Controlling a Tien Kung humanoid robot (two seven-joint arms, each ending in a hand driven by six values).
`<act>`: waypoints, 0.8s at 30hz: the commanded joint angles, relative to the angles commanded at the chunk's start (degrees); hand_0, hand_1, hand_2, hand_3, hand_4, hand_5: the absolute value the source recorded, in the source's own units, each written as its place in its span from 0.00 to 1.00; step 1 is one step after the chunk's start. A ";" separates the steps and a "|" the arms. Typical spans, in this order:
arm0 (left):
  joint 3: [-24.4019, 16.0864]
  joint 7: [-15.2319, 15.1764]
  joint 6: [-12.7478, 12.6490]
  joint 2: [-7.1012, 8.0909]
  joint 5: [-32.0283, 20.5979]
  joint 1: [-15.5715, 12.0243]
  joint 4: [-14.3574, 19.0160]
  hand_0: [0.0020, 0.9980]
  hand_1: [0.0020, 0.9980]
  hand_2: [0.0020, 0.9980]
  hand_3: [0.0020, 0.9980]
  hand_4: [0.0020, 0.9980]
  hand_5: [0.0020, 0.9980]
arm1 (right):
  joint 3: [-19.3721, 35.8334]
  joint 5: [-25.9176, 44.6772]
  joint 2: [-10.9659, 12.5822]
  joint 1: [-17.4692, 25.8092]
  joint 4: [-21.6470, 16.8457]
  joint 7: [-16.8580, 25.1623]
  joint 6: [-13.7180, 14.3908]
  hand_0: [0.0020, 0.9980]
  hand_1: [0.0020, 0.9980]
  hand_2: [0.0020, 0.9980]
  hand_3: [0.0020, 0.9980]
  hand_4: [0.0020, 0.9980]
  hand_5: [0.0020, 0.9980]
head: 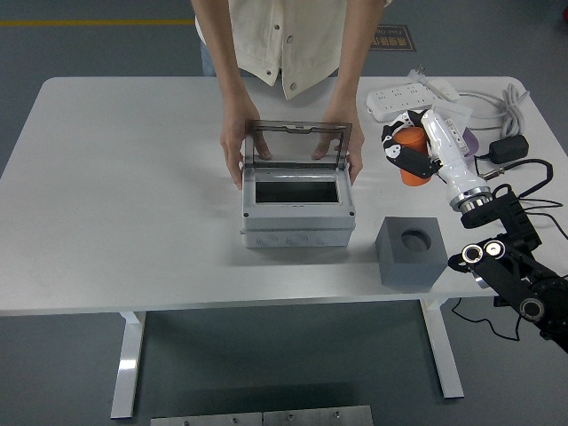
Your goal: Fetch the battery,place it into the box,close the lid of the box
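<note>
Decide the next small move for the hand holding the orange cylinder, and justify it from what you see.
Probably carry it leftward over the box opening. The right hand grips the orange cylindrical battery, clear of the dark grey foam block. The grey plastic box sits to its left, its transparent lid held up by a person's hands.

Single head view, set high at the table's six o'clock side, facing down toward twelve o'clock, far enough to span its whole top.

right hand grips orange battery aloft | person's hands hold open box
</note>
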State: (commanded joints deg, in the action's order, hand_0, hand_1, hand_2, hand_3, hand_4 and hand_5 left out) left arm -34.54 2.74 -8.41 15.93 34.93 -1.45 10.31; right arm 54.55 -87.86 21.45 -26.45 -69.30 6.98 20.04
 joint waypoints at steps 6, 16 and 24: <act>-2.64 0.67 0.10 0.25 2.58 -0.23 0.00 0.65 0.72 0.63 0.60 0.59 0.33 | -2.95 -9.13 -0.51 -3.62 0.10 -4.05 -2.44 0.17 0.24 0.25 0.28 0.00 0.00; -3.58 0.94 0.12 0.43 3.36 -0.19 0.00 0.65 0.72 0.63 0.60 0.59 0.33 | -10.31 -15.67 -3.99 -7.87 0.14 -7.98 -4.62 0.13 0.24 0.24 0.28 0.00 0.00; -3.52 1.04 0.13 0.72 3.24 0.02 0.00 0.65 0.72 0.63 0.60 0.59 0.33 | -15.70 -16.56 -7.34 -12.17 2.28 -9.86 -6.09 0.06 0.22 0.27 0.28 0.00 0.00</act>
State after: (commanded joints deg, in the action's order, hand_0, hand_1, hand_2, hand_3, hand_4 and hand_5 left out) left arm -38.06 3.78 -8.28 16.65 38.17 -1.44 10.31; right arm 38.85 -104.43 14.11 -38.61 -67.02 -2.88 13.95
